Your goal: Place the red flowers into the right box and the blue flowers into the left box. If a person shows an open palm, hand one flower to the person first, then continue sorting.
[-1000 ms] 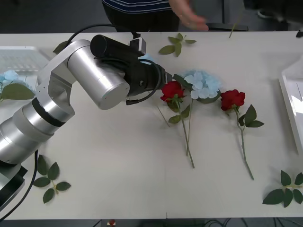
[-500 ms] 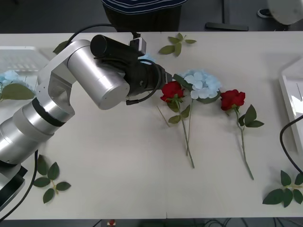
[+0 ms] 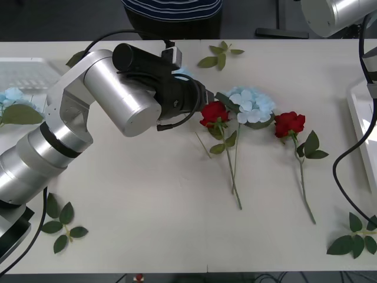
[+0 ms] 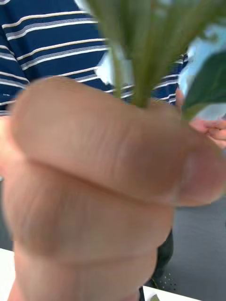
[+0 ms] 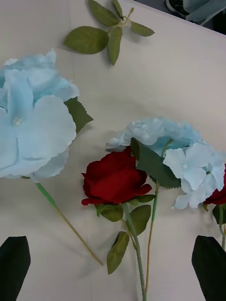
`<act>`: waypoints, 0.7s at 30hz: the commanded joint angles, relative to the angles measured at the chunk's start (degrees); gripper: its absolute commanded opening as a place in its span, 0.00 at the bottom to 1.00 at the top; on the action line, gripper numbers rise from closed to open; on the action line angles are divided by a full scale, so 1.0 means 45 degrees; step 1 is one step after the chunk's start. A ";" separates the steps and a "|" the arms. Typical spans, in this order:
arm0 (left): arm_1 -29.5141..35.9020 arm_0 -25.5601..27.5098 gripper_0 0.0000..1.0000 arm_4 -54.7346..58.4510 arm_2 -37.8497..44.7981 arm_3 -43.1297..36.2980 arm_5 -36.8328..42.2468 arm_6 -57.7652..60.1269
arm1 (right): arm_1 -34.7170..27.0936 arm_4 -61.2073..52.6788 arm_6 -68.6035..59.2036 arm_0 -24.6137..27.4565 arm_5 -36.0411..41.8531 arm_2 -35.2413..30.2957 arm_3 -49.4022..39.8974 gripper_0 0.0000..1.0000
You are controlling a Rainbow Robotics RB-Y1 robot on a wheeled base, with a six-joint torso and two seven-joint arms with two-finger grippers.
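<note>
- Loose leaf sprig (image 5: 109, 34) lies far beyond the left gripper (image 5: 113, 263).
- Its fingers (image 5: 14, 261) spread released; red rose (image 5: 114, 178) between them, blue hydrangea (image 5: 33, 127) beyond one, second hydrangea (image 5: 176, 150) beyond the other.
- The person's hand (image 4: 94, 188) grips a green stem (image 4: 141, 56); right gripper's state: cannot tell.

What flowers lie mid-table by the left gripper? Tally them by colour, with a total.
Red roses: 2
Blue hydrangeas: 2, one partly behind the left gripper
Total: 4
</note>
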 commanded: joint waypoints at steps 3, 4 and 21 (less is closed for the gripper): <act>-0.0174 -0.0382 1.00 0.0080 0.0290 -0.0354 0.0034 -0.0348 | -0.0164 0.0012 -0.0310 -0.0326 -0.0060 -0.0290 -0.0287 0.43; -0.0174 -0.0382 1.00 0.0080 0.0290 -0.0354 0.0034 -0.0348 | -0.0164 0.0012 -0.0310 -0.0326 -0.0060 -0.0290 -0.0287 0.57; -0.0174 -0.0382 1.00 0.0080 0.0290 -0.0354 0.0034 -0.0348 | -0.0164 0.0012 -0.0310 -0.0326 -0.0060 -0.0290 -0.0287 1.00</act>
